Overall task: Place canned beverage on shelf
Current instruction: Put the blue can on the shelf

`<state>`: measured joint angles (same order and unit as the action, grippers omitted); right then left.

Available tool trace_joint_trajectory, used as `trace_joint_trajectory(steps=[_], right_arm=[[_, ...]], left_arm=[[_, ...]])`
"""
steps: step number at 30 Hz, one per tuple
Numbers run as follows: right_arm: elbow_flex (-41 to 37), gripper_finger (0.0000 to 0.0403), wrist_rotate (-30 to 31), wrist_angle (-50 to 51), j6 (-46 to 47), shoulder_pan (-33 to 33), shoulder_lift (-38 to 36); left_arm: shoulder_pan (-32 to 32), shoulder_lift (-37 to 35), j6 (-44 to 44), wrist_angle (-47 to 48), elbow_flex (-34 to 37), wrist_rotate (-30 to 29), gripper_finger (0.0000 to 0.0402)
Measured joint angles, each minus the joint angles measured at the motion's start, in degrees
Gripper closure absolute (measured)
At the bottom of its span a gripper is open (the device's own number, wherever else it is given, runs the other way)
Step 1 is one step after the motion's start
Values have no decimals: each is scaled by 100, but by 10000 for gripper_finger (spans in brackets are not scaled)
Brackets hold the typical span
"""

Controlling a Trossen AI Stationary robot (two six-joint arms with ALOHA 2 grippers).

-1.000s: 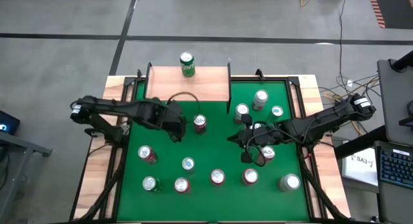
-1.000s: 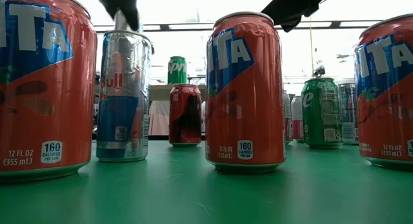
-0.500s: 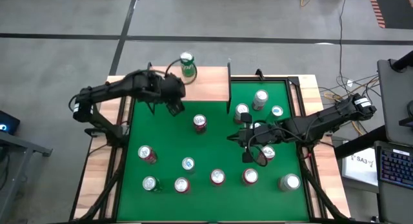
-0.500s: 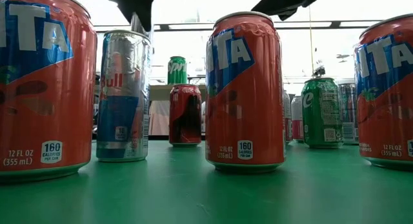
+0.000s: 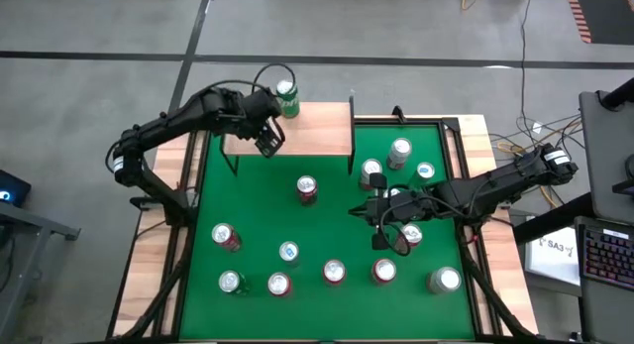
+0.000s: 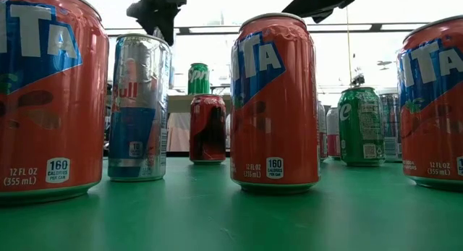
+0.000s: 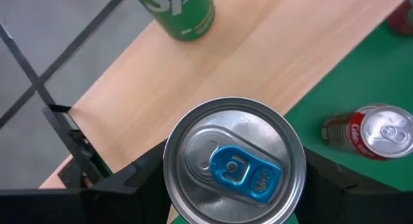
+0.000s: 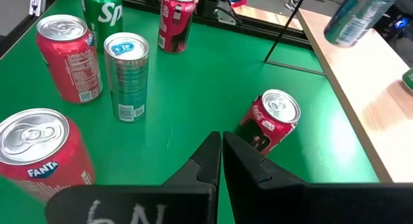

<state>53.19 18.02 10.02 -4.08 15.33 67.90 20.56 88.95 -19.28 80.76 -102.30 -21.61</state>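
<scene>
The shelf is a light-wood board at the table's far left, and a green can stands on its far edge. My left gripper hovers over the shelf's near left part, shut on a silver can with a blue tab. The right wrist view also shows this silver can, in the air above the board. My right gripper waits shut over the green table, right of centre, with a red can standing beyond its fingertips. My left gripper pinches the silver can between its two fingers, one on each side of its wall just under the top rim. The fingers slant down from above. The can hangs clear of the shelf, top up.
Several cans stand on the green table: a red one near the shelf's near edge, a cluster at the far right, a row along the near edge. Thin black shelf legs stand at the board's left corner.
My left gripper has swung from the table's middle, beside the red can, toward the far edge and risen a little; it now hovers over the shelf's near left part. My right gripper has kept still.
</scene>
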Motion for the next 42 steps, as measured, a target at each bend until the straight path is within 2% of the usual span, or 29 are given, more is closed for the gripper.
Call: trace_joint_trajectory(steps=[11, 42], right_arm=[[0, 394, -2, 7, -4, 0, -2], [0, 394, -7, 44, -57, 0, 3]], left_arm=[[326, 0, 187, -97, 4, 33, 178], [383, -25, 60, -572, 586, -75, 178]])
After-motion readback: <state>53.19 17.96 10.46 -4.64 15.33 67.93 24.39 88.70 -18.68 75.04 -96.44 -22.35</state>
